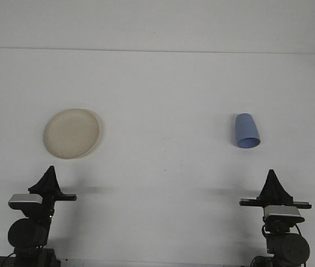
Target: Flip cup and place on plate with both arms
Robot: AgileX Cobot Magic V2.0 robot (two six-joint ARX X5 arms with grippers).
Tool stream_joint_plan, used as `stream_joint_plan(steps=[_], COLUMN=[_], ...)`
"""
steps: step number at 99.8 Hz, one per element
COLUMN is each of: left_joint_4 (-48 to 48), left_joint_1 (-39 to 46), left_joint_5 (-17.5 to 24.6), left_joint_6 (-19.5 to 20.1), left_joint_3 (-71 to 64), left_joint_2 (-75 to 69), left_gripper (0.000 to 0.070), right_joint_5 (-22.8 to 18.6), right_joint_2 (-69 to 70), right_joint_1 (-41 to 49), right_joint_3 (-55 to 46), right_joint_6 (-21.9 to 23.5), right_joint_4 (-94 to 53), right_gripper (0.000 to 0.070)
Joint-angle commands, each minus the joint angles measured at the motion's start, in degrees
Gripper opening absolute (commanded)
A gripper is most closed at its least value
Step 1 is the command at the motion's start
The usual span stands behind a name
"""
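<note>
A round cream plate (71, 133) lies flat on the white table at the left. A blue cup (246, 131) rests on the table at the right, narrow end away from me and wider end towards me; I cannot tell whether it stands upside down or lies on its side. My left gripper (50, 170) is near the front edge, just below the plate, its fingers closed to a point and holding nothing. My right gripper (271, 174) is low at the front right, a little in front of the cup and apart from it, also shut and empty.
The white table (163, 167) runs back to a pale wall, with its far edge near the top of the view. Both arms' wrists and their wrist cameras sit at the bottom corners.
</note>
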Motion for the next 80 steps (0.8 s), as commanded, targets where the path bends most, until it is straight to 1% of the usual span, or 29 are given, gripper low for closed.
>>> stream_joint_plan(steps=[1,31,46,66,80], left_joint_4=[0.59,0.59,0.59,0.59,0.59], left_joint_1=[0.13,0.13,0.13,0.13,0.13], left_joint_5=[0.26,0.26,0.26,0.26,0.26], left_joint_6=[0.24,0.24,0.24,0.24,0.24], left_joint_3=[-1.05,-1.05,-1.05,-1.05,-1.05], left_joint_2=[-0.07,-0.07,-0.07,-0.07,-0.07], left_gripper=[0.0012,0.0012,0.0012,0.0012,0.0012], right_joint_5=[0.00,0.00,-0.07,-0.02,-0.04], right_joint_2=[-0.09,-0.09,-0.07,0.11,3.13], right_joint_1=[0.02,0.02,0.02,0.02,0.02], right_joint_3=[-0.17,0.04,1.86,9.77,17.81], right_joint_6=[0.83,0.83,1.07,1.05,1.05], right_joint_4=[0.63,2.27,1.57,-6.16,-12.13], right_gripper=[0.0000,0.0000,0.0000,0.0000,0.0000])
